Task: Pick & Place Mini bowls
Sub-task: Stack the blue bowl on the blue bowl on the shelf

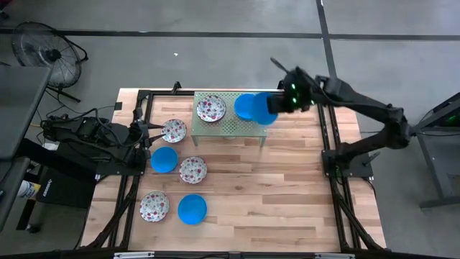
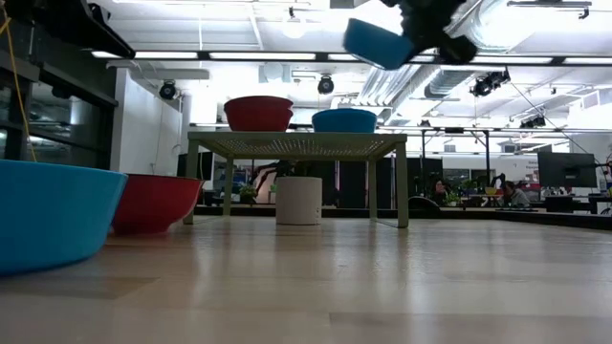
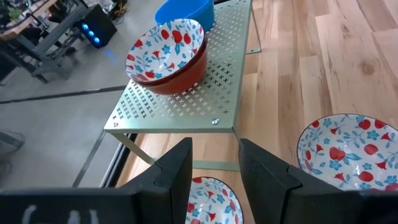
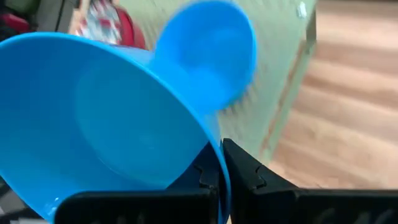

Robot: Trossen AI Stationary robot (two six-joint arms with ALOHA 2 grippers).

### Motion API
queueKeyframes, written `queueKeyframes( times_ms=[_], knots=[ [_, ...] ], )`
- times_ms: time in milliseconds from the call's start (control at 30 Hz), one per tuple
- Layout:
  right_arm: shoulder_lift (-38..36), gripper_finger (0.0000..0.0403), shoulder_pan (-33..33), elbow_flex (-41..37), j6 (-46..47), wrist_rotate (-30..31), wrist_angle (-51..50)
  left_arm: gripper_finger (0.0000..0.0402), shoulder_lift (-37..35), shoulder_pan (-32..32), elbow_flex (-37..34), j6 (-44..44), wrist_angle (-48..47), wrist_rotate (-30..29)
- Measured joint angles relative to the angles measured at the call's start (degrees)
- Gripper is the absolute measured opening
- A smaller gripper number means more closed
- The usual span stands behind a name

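A pale green perforated rack [image 1: 228, 128] stands at the table's far middle. On it rest two stacked floral mini bowls [image 1: 210, 108] and a blue mini bowl [image 1: 245, 106]. Above the rack's right end my right gripper [image 1: 275, 106] is shut on another blue mini bowl [image 1: 265, 111], which the low view shows high in the air [image 2: 376, 43]. Several more mini bowls, floral [image 1: 173, 130] and blue [image 1: 164, 159], sit on the table's left half. My left gripper [image 3: 214, 165] stands open near the rack's left end, over the table, with nothing between its fingers. My right gripper pinches the blue bowl's rim [image 4: 219, 163] on the side toward the table's right, one finger inside the bowl and one outside. The fingers slant down from the far right. The bowl is tilted and lifted clear, above the rack.
On the table's left half lie three floral bowls and two blue bowls [image 1: 192, 209]. Bare wood lies to the right of them. A black frame [image 1: 327, 155] borders the table. A fan [image 1: 47, 50] stands on the floor.
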Motion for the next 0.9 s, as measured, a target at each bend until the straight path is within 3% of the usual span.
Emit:
queueKeyframes(
  times_ms=[200, 500, 900],
  knots=[
    [10.6, 0.0, -4.6, 12.7, -3.8, -3.3, -2.4, 0.0127, 0.0, 0.0, 0.0, 0.8, 0.7, -1.1],
    [25.3, 0.0, -7.2, 29.9, -5.1, -5.4, -16.4, 0.0127, 0.0, 0.0, 0.0, 0.1, 0.9, -0.3],
    [31.3, 0.0, -7.6, 32.0, -2.3, -5.9, -19.3, 0.0127, 0.0, 0.0, 0.0, 0.0, 0.8, 0.7]
  ],
)
